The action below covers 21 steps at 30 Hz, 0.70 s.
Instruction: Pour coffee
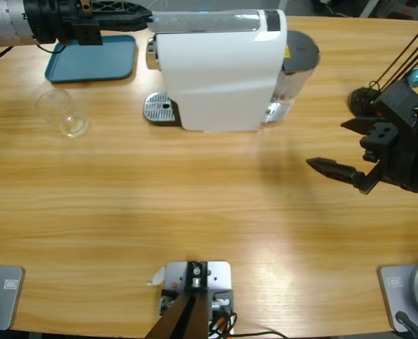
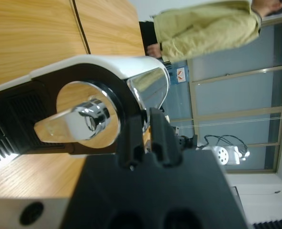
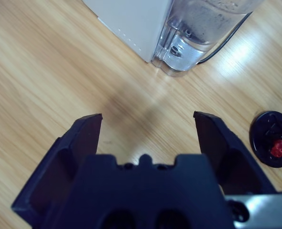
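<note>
A white coffee machine [image 1: 219, 70] stands at the table's back middle, with its grated drip tray [image 1: 159, 107] toward the left. My left gripper [image 1: 140, 19] is shut at the end of the machine's silver top lever [image 1: 202, 22]. In the left wrist view the jaws [image 2: 147, 143] stand close together just in front of the chrome lever handle [image 2: 79, 121]. A small clear glass [image 1: 62, 113] stands on the table left of the machine, and no dark coffee shows in it. At the right my right gripper [image 1: 339, 146] hovers open and holds nothing [image 3: 148, 116].
A blue tray [image 1: 92, 58] lies at the back left under the left arm. The machine's clear water tank [image 3: 198, 28] faces the right gripper. A black disc with red parts [image 3: 274, 143] sits at the right. A person in a yellow-green jacket [image 2: 207, 28] stands in the background.
</note>
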{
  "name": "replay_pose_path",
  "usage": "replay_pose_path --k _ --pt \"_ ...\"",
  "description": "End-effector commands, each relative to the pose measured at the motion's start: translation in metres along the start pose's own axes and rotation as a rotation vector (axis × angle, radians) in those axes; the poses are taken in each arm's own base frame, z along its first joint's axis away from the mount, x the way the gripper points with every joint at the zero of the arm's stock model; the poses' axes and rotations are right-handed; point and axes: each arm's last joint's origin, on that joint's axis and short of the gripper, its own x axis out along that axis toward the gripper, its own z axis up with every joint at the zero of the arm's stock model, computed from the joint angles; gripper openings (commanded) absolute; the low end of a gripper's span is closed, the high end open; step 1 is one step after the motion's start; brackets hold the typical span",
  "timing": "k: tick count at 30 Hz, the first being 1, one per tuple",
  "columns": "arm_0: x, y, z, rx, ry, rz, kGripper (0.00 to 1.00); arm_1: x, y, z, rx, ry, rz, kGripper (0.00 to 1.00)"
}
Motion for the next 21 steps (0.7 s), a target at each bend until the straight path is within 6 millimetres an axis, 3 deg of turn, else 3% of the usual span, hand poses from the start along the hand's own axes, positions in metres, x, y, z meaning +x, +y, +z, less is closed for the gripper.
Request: replay_pose_path --k 1,12,21 --pt "-0.003 -0.018 0.003 0.026 -0.022 -0.035 0.0 0.001 0.002 -0.003 -0.019 0.019 0.017 0.844" --pt "-0.023 -0.058 -0.004 0.068 -0.054 -0.094 0.0 0.0 0.002 -0.003 -0.018 0.016 0.016 0.844" --pt "-0.029 -0.068 -0.012 0.136 -0.073 -0.091 0.0 0.0 0.002 -0.004 -0.018 0.016 0.016 0.844"
